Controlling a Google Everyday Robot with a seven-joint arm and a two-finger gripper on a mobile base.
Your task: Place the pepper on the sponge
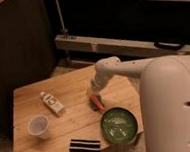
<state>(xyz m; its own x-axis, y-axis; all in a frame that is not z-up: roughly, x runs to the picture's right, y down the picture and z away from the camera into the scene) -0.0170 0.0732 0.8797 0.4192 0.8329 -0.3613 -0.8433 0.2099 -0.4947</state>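
The pepper (95, 101) is a small orange-red tapered piece held in my gripper above the wooden table (69, 85), just left of and behind the green bowl. My gripper (94, 93) points down at the end of the white arm, closed on the pepper. A dark blue-green patch at the gripper's left side looks like the sponge (89, 92), mostly hidden by the gripper. I cannot tell whether the pepper touches the sponge.
A green bowl (119, 124) stands near the front right. A black-and-white striped block (84, 145) lies at the front edge. A clear plastic cup (38, 126) and a small white bottle (52, 103) are on the left. My white body (174, 108) fills the right.
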